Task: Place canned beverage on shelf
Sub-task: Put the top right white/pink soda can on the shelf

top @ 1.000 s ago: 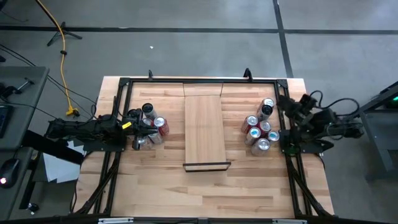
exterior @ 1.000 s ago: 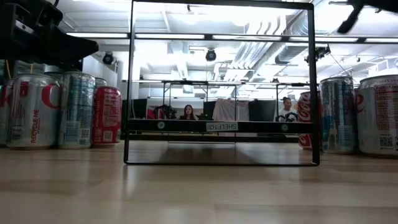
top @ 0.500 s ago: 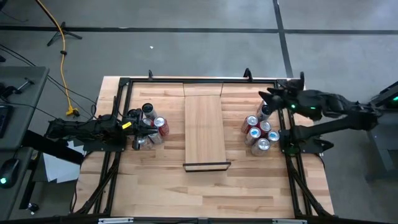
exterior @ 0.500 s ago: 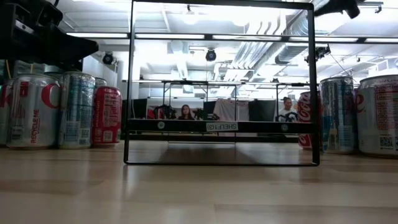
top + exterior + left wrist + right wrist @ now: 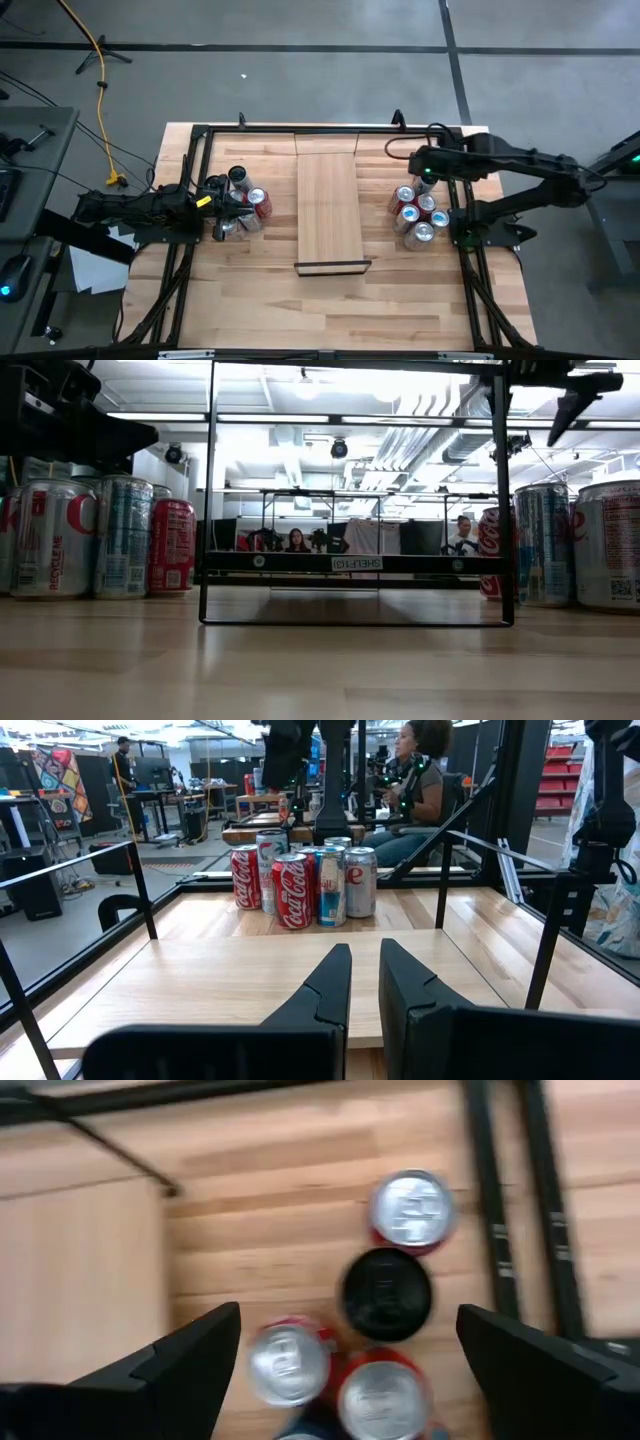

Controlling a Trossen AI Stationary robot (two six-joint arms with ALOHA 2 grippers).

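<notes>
Table holdings, listed from the front edge toward the far edge. Shelf (image 5: 329, 208): long pale board lying flat at the table's centre, its black lip at the near short end, nothing on it; in the low view its black frame (image 5: 357, 495) stands upright across the middle of the picture. Left can cluster (image 5: 241, 205): red, silver and dark-topped cans grouped left of the shelf, just beside the left arm's end. Left gripper (image 5: 363, 982): above can height at the table's left side, fingers clenched together on nothing, pointing across the shelf toward the far cluster. Right can cluster (image 5: 417, 210): red and silver cans with one black-topped can (image 5: 386, 1293) among them, standing right of the shelf, none lifted. Right gripper (image 5: 421, 160): reaching in from the right side above the far end of that cluster, released, its two fingers (image 5: 190, 1362) spread wide to either side of the can tops below and touching none. Beyond the table: seated people (image 5: 297, 540) at desks.
</notes>
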